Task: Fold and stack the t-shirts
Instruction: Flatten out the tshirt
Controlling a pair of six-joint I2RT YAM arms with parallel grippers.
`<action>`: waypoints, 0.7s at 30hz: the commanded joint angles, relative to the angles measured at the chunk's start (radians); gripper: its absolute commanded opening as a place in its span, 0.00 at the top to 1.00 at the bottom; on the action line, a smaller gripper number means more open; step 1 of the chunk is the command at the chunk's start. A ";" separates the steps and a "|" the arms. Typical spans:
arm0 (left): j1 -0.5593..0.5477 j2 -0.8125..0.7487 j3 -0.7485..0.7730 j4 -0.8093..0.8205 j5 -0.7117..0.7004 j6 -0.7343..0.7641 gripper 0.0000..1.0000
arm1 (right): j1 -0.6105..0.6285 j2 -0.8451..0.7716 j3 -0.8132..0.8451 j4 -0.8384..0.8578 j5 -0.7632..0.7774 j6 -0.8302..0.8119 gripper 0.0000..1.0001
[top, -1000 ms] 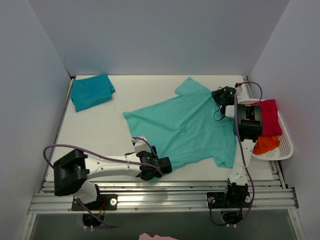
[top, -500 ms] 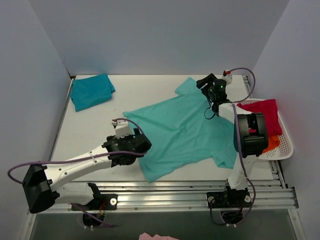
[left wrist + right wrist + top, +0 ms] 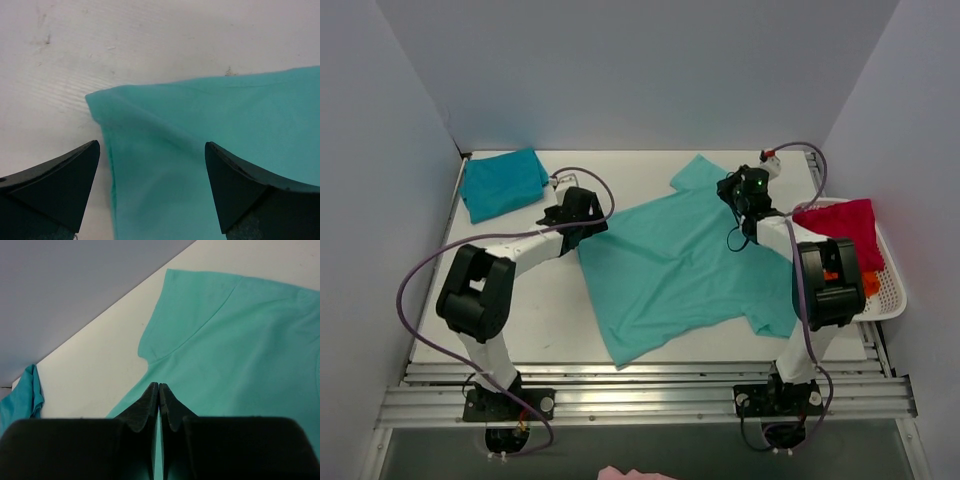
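Observation:
The mint-green t-shirt (image 3: 690, 265) lies spread flat in the middle of the table. It also shows in the left wrist view (image 3: 225, 125) and the right wrist view (image 3: 240, 340). The teal-blue t-shirt (image 3: 502, 183) lies folded at the back left, its edge showing in the right wrist view (image 3: 20, 400). My left gripper (image 3: 588, 222) (image 3: 151, 145) is open and straddles the mint shirt's far-left corner. My right gripper (image 3: 728, 188) (image 3: 158, 385) is shut, its tips well above the mint shirt near the far sleeve seam; no fabric shows pinched between them.
A white basket (image 3: 890, 300) at the right edge holds a red cloth (image 3: 840, 225) and an orange cloth (image 3: 865, 285). Grey walls close in the back and sides. Purple cables loop from both arms.
My left arm swung from the shirt's near hem up to its far-left corner. The shirt's left edge and near corner stayed about where they were. My right gripper rose and moved slightly left.

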 commanded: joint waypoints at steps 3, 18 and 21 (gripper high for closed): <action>0.015 0.085 0.111 0.141 0.149 0.076 0.04 | 0.034 0.104 0.146 -0.005 0.020 -0.023 1.00; 0.075 0.249 0.270 0.135 0.258 0.082 0.04 | 0.126 0.451 0.469 -0.112 0.020 0.028 1.00; 0.077 0.277 0.278 0.162 0.287 0.069 0.03 | 0.126 0.457 0.449 -0.117 0.071 0.035 1.00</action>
